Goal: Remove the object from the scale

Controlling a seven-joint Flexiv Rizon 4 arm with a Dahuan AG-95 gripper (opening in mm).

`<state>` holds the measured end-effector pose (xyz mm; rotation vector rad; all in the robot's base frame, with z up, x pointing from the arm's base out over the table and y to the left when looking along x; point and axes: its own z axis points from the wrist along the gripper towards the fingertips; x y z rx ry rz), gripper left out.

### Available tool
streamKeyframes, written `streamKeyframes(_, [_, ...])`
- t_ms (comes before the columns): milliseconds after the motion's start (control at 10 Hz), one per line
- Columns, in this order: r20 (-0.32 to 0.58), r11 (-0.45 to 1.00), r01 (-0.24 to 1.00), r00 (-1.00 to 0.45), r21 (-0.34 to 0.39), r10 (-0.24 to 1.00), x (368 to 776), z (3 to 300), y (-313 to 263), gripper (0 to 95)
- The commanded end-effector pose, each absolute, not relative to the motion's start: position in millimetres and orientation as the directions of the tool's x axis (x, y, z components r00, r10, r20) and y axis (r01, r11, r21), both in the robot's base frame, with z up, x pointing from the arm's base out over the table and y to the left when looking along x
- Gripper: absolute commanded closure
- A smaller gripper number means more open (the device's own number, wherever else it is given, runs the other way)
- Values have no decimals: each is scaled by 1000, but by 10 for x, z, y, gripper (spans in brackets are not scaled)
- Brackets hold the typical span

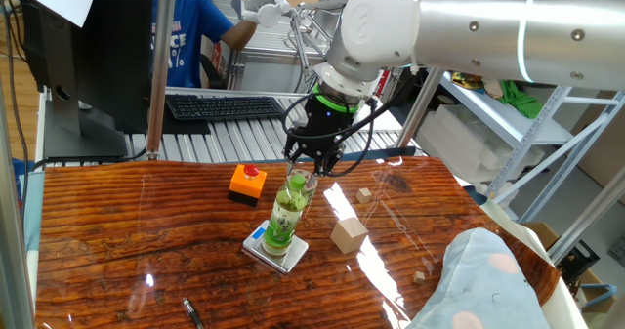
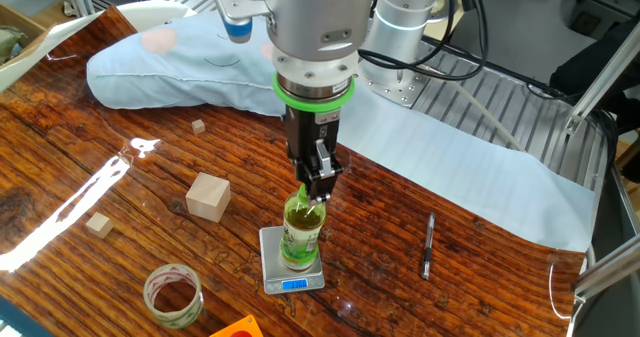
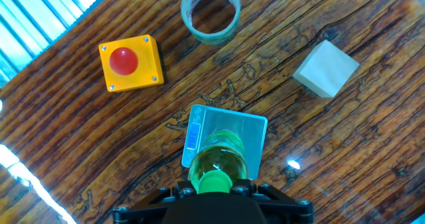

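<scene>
The slim clear bottle of green drink [image 1: 284, 217] stands slightly tilted on the small silver-white scale [image 1: 291, 258]. I cannot tell whether its base touches the plate. My gripper [image 1: 301, 178] comes down from above and is open at the bottle's light-green cap. In the other fixed view the gripper [image 2: 312, 199] is over the bottle [image 2: 300, 232] and the scale [image 2: 272, 267], whose blue display faces the front. In the hand view the cap sits between my fingers, with the gripper [image 3: 214, 183] over the bottle [image 3: 218, 161] and the scale [image 3: 226, 121] below.
An orange box with a red button [image 1: 247, 183] sits left of the scale. A tan wooden cube [image 1: 348, 234] sits to its right. A roll of clear tape [image 2: 173, 295], small wooden cubes [image 2: 98, 225], a pen [image 2: 427, 245] and a light-blue pillow [image 2: 180, 62] lie around.
</scene>
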<state>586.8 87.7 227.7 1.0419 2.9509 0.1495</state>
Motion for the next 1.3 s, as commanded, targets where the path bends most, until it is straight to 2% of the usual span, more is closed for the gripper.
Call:
streamKeyframes(100, [23, 775, 625, -780, 94, 626, 5878, 2271, 883, 570])
streamKeyframes(1300, [22, 774, 625, -779, 103, 626, 5900, 2193, 896, 570])
